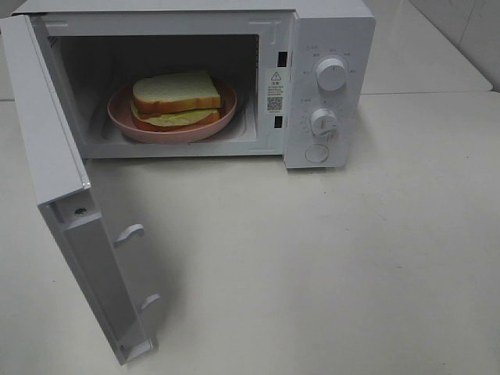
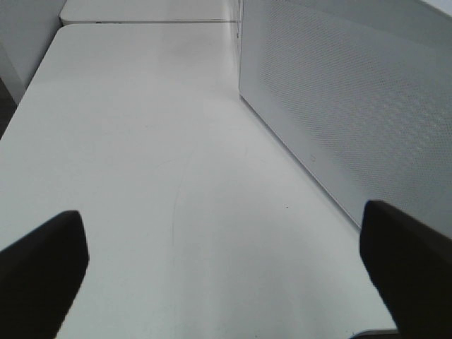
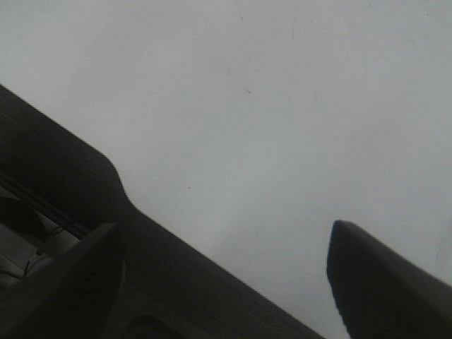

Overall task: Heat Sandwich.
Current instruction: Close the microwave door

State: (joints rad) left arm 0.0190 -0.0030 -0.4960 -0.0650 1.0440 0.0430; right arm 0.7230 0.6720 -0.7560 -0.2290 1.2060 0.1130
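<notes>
The sandwich [image 1: 176, 96], white bread with orange-brown crust and pale green filling, lies on a round pink plate [image 1: 125, 117] inside the white microwave [image 1: 332, 27]. The microwave door [image 1: 58, 195] stands wide open, swung out to the left. Neither arm shows in the exterior high view. In the left wrist view my left gripper [image 2: 226, 265] is open and empty above the white table, beside the door's perforated outer face [image 2: 353, 106]. In the right wrist view my right gripper [image 3: 226, 279] is open and empty over the white table.
The microwave has two knobs [image 1: 330, 74] [image 1: 323, 121] and a round button [image 1: 316, 153] on its right panel. A dark edge [image 3: 63, 183] runs along the table in the right wrist view. A second white tabletop [image 2: 141, 10] adjoins the far end.
</notes>
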